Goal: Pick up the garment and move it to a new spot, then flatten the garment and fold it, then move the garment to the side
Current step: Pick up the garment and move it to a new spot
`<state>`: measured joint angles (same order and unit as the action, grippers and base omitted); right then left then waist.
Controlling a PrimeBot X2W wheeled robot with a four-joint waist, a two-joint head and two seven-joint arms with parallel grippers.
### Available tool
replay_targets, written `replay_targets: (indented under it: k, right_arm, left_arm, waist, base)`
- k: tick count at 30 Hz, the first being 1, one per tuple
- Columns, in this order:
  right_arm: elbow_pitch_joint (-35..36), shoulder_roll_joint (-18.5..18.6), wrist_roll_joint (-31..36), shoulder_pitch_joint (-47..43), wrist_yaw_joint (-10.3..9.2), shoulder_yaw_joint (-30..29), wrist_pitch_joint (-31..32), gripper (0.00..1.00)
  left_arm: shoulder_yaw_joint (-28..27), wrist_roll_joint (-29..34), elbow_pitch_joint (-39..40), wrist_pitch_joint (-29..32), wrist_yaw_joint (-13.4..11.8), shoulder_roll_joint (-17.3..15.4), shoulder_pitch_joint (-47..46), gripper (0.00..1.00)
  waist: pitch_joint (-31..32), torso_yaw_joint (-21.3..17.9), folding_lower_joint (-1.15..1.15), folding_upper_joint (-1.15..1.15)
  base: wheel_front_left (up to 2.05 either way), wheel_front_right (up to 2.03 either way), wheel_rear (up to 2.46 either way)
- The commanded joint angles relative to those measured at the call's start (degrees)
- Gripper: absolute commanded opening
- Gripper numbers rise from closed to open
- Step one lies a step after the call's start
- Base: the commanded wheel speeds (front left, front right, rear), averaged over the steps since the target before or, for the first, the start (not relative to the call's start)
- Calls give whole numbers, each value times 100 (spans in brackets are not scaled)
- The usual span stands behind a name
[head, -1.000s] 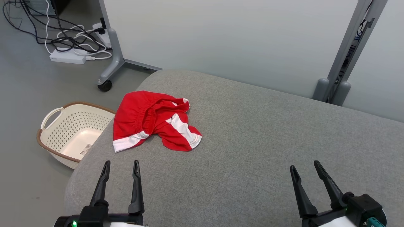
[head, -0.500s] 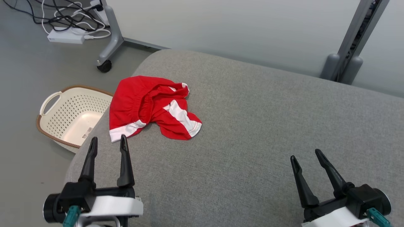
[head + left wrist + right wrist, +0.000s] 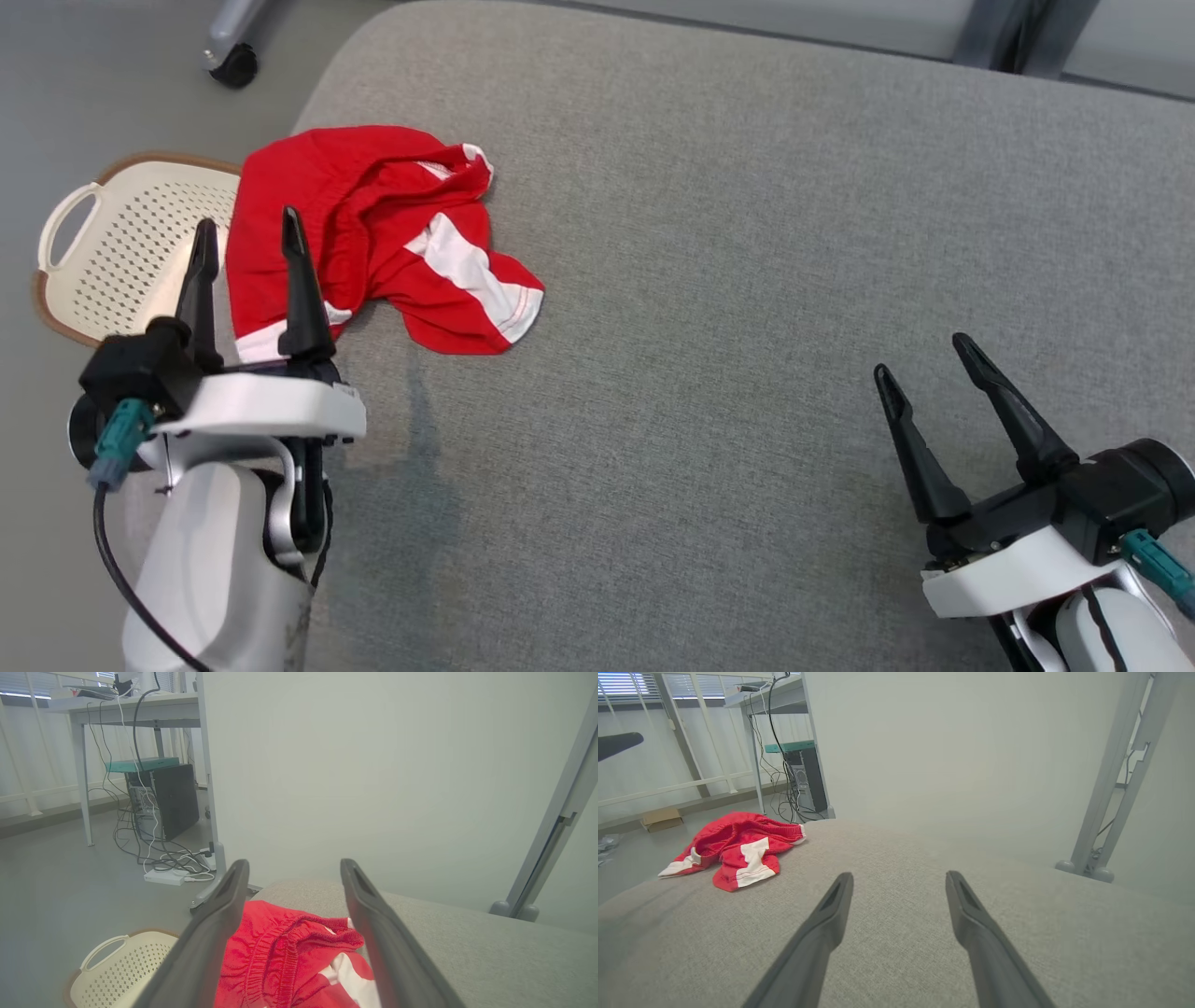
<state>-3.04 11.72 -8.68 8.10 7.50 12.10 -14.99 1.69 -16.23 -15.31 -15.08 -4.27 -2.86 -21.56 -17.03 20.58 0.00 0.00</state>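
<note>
The garment (image 3: 373,233), red shorts with white bands, lies crumpled near the left edge of the grey cushioned surface (image 3: 747,233). My left gripper (image 3: 247,229) hangs open above the garment's left part, holding nothing. Through its wrist camera the red cloth (image 3: 289,961) shows between and beyond the two spread fingers (image 3: 210,942). My right gripper (image 3: 924,359) stands open at the lower right, far from the shorts, over bare cushion. From the right wrist the garment (image 3: 735,851) lies at the far left.
A cream perforated basket (image 3: 121,247) with a brown rim sits on the floor left of the cushion. A caster (image 3: 231,63) of a partition stand is at the top left. Cables and a power strip (image 3: 163,875) lie on the floor beyond.
The head camera has tilted down, so the whole scene shifted up. My left arm reached forward over the garment's left part. Both grippers stayed open.
</note>
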Motion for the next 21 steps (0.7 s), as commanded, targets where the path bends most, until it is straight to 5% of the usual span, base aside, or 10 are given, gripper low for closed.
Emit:
replay_targets:
  k: [1,10,21]
  right_arm:
    - [13,59,-29,59,-2,-2,-32,100]
    - [85,229,-53,256,-2,35,-32,100]
    - [151,216,-133,587,-2,55,-32,100]
  left_arm:
    - [-43,-11,-67,-6,37,-11,-137,100]
    - [-507,-185,-2231,111,76,-154,-1682,100]
    - [-673,-634,-4298,1307,276,-449,-2877,100]
  waist:
    - [-217,-154,0,0]
    - [-723,-480,0,0]
    - [-1017,-705,0,0]
  base:
    - [0,0,0]
    - [0,0,0]
    - [0,0,0]
